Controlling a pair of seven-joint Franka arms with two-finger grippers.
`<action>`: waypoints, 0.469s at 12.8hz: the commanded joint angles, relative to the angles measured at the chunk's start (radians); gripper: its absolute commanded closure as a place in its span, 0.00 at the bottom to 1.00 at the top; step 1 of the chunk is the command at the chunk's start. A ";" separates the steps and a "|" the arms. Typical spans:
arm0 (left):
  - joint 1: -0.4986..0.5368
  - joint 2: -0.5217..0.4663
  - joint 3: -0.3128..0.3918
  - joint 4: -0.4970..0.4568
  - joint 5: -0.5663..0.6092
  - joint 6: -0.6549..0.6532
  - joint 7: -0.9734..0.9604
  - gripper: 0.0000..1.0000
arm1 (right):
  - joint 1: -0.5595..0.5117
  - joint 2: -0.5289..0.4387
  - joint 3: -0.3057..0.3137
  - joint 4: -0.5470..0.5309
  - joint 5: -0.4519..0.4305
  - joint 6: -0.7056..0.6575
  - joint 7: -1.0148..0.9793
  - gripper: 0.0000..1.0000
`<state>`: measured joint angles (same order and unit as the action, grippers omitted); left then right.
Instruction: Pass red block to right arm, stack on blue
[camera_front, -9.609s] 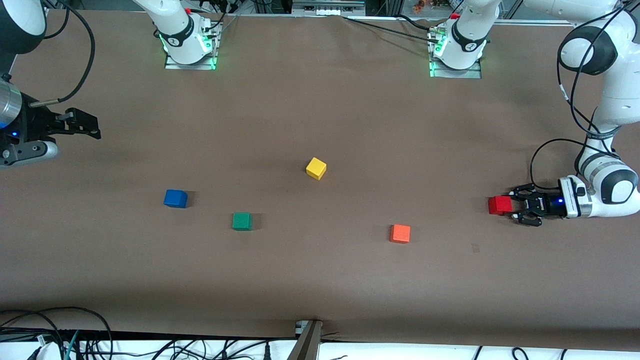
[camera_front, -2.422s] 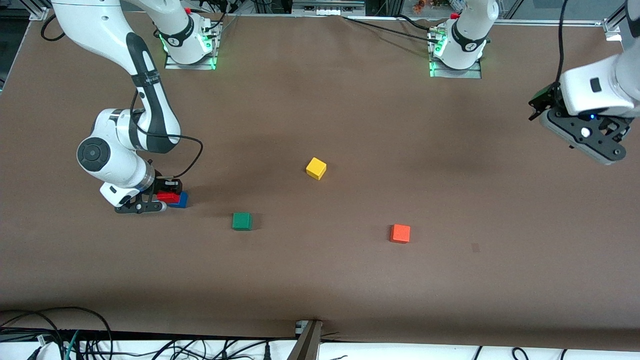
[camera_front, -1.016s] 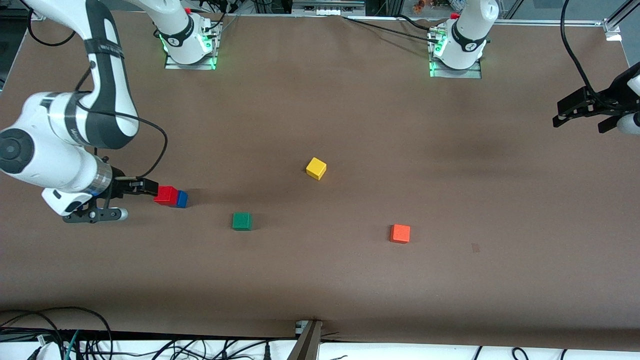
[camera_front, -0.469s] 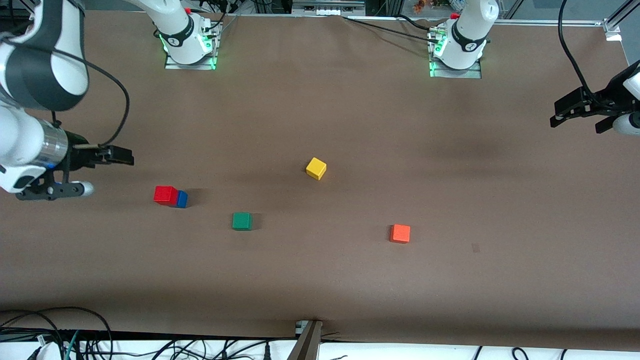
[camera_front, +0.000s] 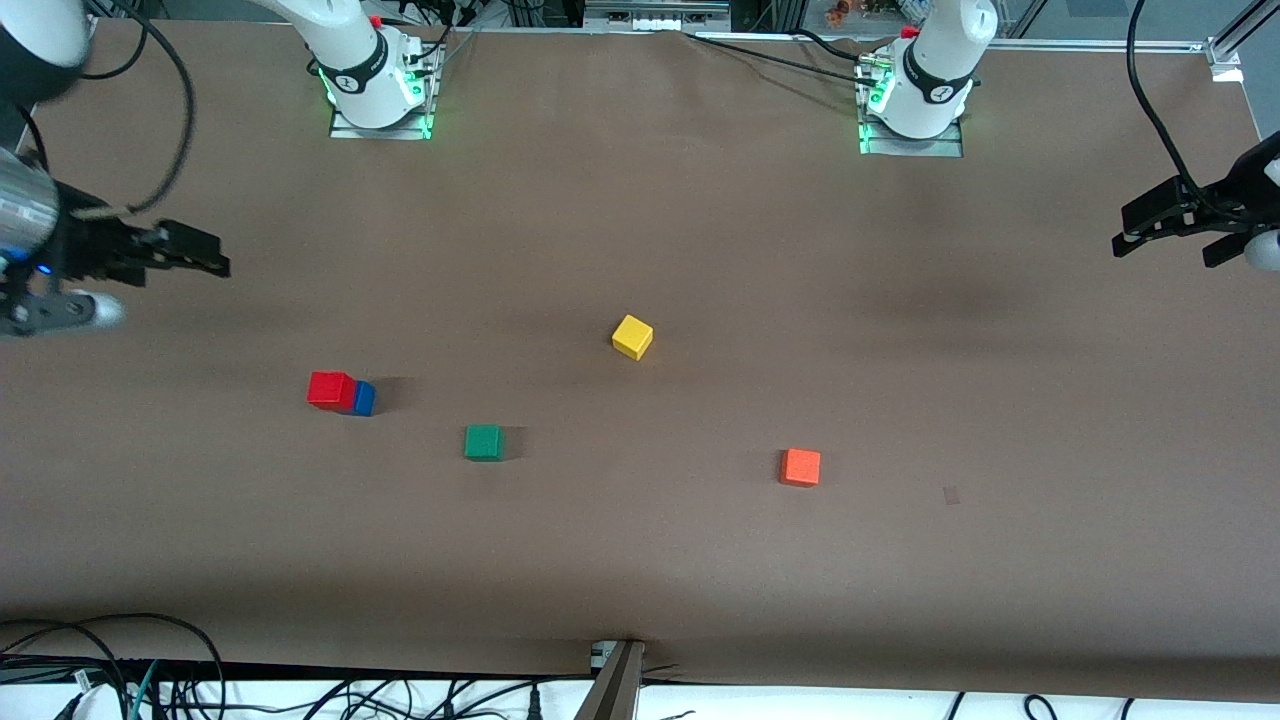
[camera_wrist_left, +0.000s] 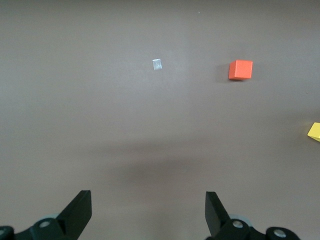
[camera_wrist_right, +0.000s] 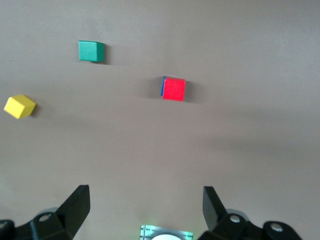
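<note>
Front view first: the red block (camera_front: 331, 388) sits on top of the blue cube (camera_front: 364, 399), toward the right arm's end of the table, with only a sliver of blue poking out on the side toward the green cube (camera_front: 484, 442). That stack hasn't budged over the last second. What has changed is the right gripper (camera_front: 205, 256): a second ago its fingertips were right up against the red block, half a second ago it had backed off and lifted, and now it's higher again, hanging over bare table near that end's edge, well apart from the stack. Its fingers look spread and nothing is between them. The left gripper (camera_front: 1150, 228) waits up in the air at the left arm's end of the table, jaws wide and empty, about where it was a second ago. The yellow cube (camera_front: 632, 336) is mid-table, farther from the camera than the green one, and the orange cube (camera_front: 800, 467) sits nearer the camera, toward the left arm's end. None of those three moved.

Left wrist view: both black fingers (camera_wrist_left: 80, 212) stand wide apart over plain brown table, with the orange cube and a corner of the yellow one in sight.

Right wrist view: fingers wide open again, looking down on the red block with just a thin blue edge showing under it, and the green and yellow cubes off beside it.
</note>
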<state>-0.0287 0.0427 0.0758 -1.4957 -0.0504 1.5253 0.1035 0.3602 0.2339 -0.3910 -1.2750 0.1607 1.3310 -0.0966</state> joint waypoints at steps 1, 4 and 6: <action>0.009 0.011 0.004 0.022 0.004 0.003 0.016 0.00 | -0.136 -0.143 0.212 -0.105 -0.114 -0.024 0.005 0.00; 0.004 0.011 -0.008 0.018 0.035 -0.007 0.015 0.00 | -0.148 -0.176 0.276 -0.132 -0.162 -0.035 -0.002 0.00; 0.007 0.011 -0.005 0.014 0.044 -0.008 0.015 0.00 | -0.145 -0.194 0.276 -0.158 -0.165 -0.035 0.005 0.00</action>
<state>-0.0262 0.0481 0.0738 -1.4939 -0.0332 1.5268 0.1044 0.2279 0.0713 -0.1272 -1.3827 0.0131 1.2945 -0.0936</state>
